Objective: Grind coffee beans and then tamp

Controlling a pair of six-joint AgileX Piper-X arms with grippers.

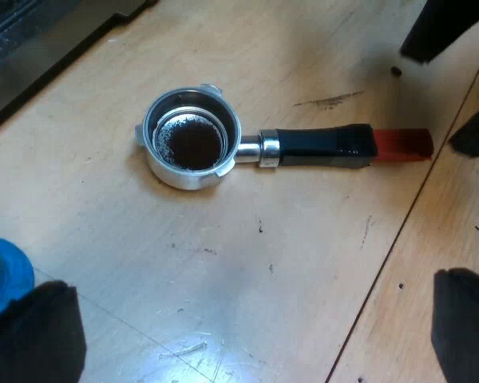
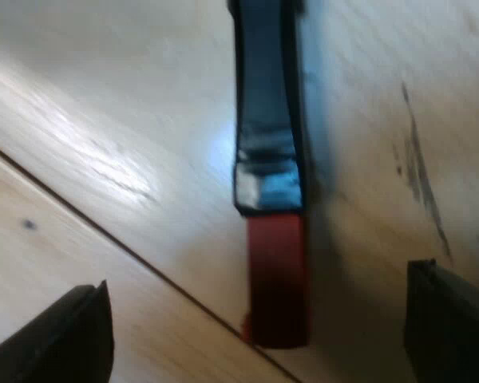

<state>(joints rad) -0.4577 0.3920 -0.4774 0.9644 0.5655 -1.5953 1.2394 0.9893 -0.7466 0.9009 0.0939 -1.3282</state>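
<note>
We see the metal holder lying flat on the pale wooden table, its round basket opening upward. Its long axis runs straight from the basket through a short shiny collar into the handle. The handle points away from the basket toward our right gripper. The basket is bright, smooth metal with small lugs on its rim. Inside it sits a dark, grainy bed of coffee grounds, with loose specks clinging to the inner wall. The handle is glossy black, slightly tapered and flat-sided, and it ends in a matte red block. The tip of that block reaches the dark seam between two boards.

Our right gripper's fingers stand spread wide, one on each side of the red end, clear of it and gripping nothing. Our left gripper hangs above the table near the holder, its black fingers also far apart and empty. A blue tamper with a rounded edge sits just beside one left finger. The tabletop is scuffed, with fine scratches and scattered dark crumbs.
</note>
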